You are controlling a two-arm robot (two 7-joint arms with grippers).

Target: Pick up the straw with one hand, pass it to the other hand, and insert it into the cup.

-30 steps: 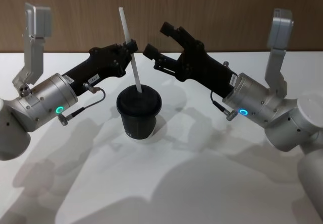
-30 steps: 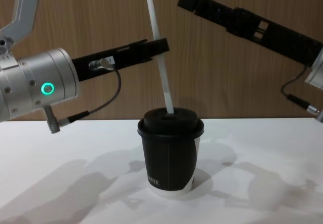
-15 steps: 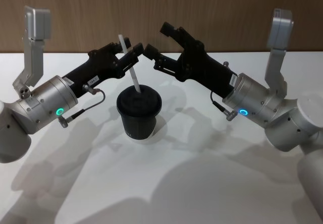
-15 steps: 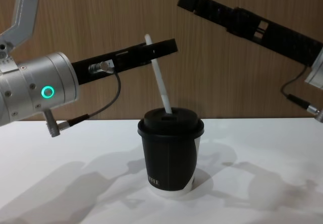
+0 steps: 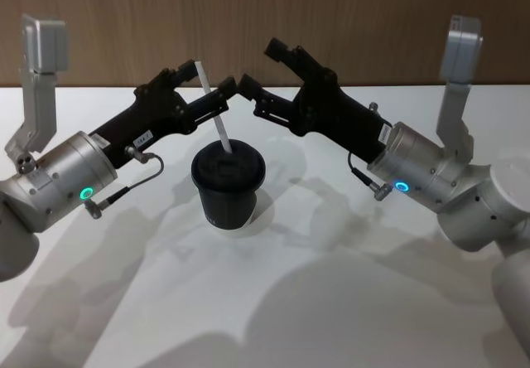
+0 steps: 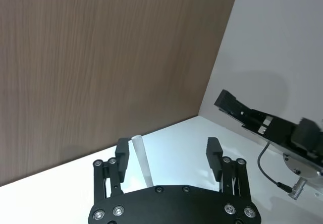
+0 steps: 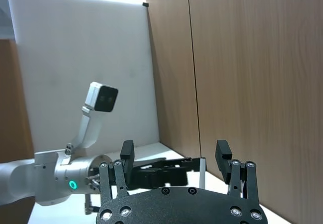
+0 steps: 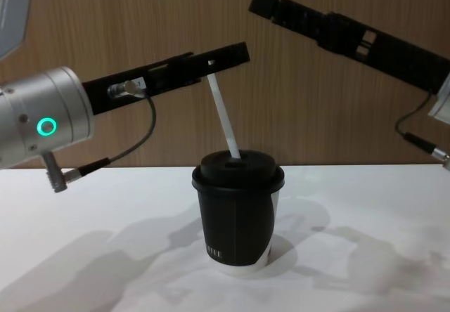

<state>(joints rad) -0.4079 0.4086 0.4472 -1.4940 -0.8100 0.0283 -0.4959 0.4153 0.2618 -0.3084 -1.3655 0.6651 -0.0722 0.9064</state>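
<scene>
The black lidded cup [image 5: 228, 181] [image 8: 239, 213] stands on the white table between the two arms. The translucent white straw [image 5: 213, 107] [image 8: 223, 119] sticks out of the lid hole, leaning back and to the left. My left gripper [image 5: 203, 86] [image 8: 218, 55] is open around the straw's top. In the left wrist view the straw [image 6: 141, 158] lies close beside one finger, with the left gripper [image 6: 168, 148] spread wide. My right gripper [image 5: 261, 65] [image 7: 174, 151] is open and holds nothing, hanging above and right of the cup.
A wooden wall runs behind the white table [image 5: 273, 302]. The two grippers' tips come close to each other above the cup. Both wrist cameras on their grey brackets [image 5: 40, 49] [image 5: 464, 45] rise above the arms.
The straw has gone much deeper into the cup. My left gripper has opened off it. The right arm has not moved.
</scene>
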